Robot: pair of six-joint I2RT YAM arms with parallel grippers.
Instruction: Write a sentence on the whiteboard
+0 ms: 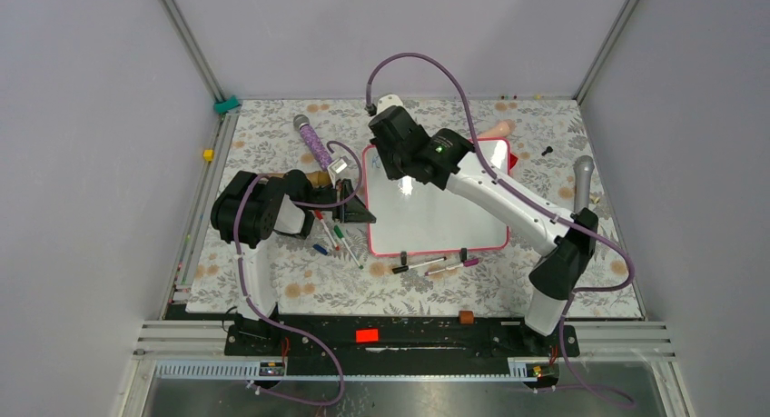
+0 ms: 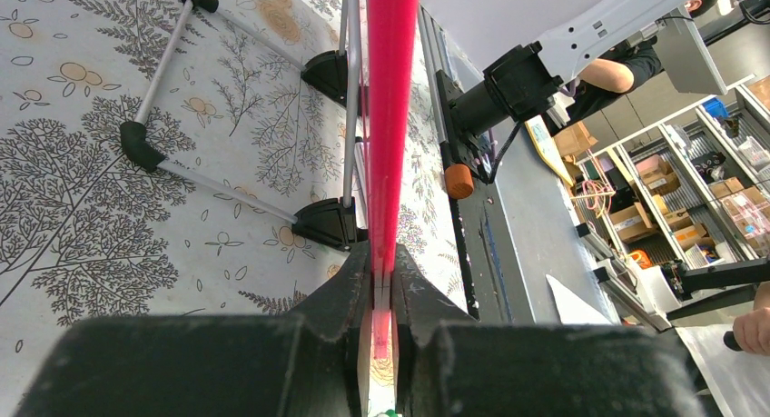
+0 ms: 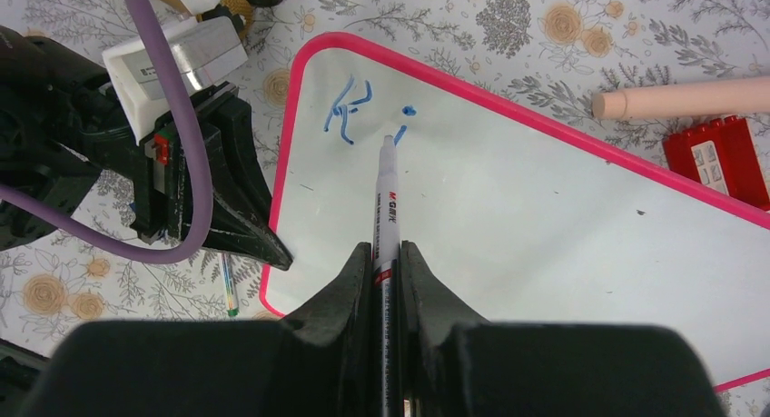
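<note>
While the whiteboard stands propped up on its legs in the middle of the worktop in the top view, my left claw sits at its left edge. My right claw hangs over its far left corner. Spare pens lie just left of the board.

In the left wrist view, that claw is pressed together on the pink rim, pinching the board's edge. I judge its job is to steady the board.

In the right wrist view, the right claw pinches a white marker. Its tip is at the surface beside some blue strokes and a dot. I cannot tell whether it actually touches. Barely a letter or two is down, so I judge the sentence has hardly begun.

To write well from here, I'd press lightly and evenly and draw short strokes. I'd work rightward across the bare white with steady spacing. Pushing too hard could slide the marker in the fingers or skid the board out of the left grip.
</note>
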